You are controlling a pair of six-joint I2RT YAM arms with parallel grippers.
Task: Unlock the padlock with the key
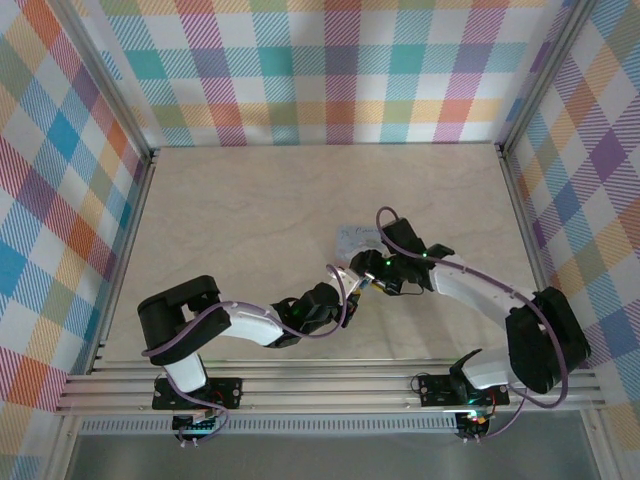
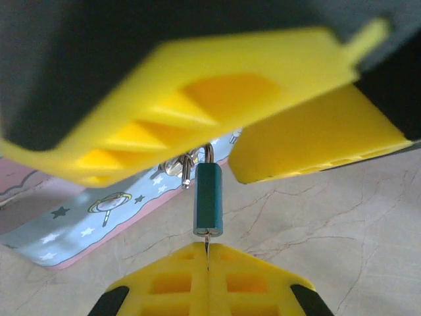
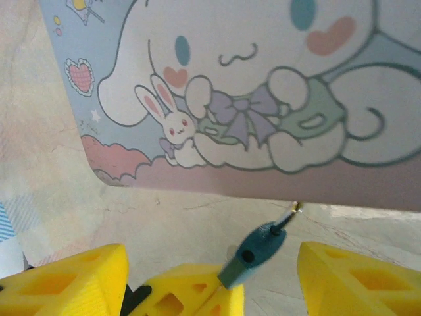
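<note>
Left gripper jaws are pressing together, pinching the key in the lower end of one tiny teal padlock; it's sticking out at 12 o'clock from the fingertips. Right gripper jaws are standing spread, with the padlock sitting between them. One pastel tin, with cartoon dog and bunny print, is lying at 12 o'clock on the table.

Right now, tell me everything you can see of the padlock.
The padlock is a tiny teal block, matte, with a dark hole in one face. A thin silvery piece at one end is pinched in the shut left end effector; silvery loops show at the other end, near the tin. The right end effector stands open, a finger each side, clear of the body.
</note>
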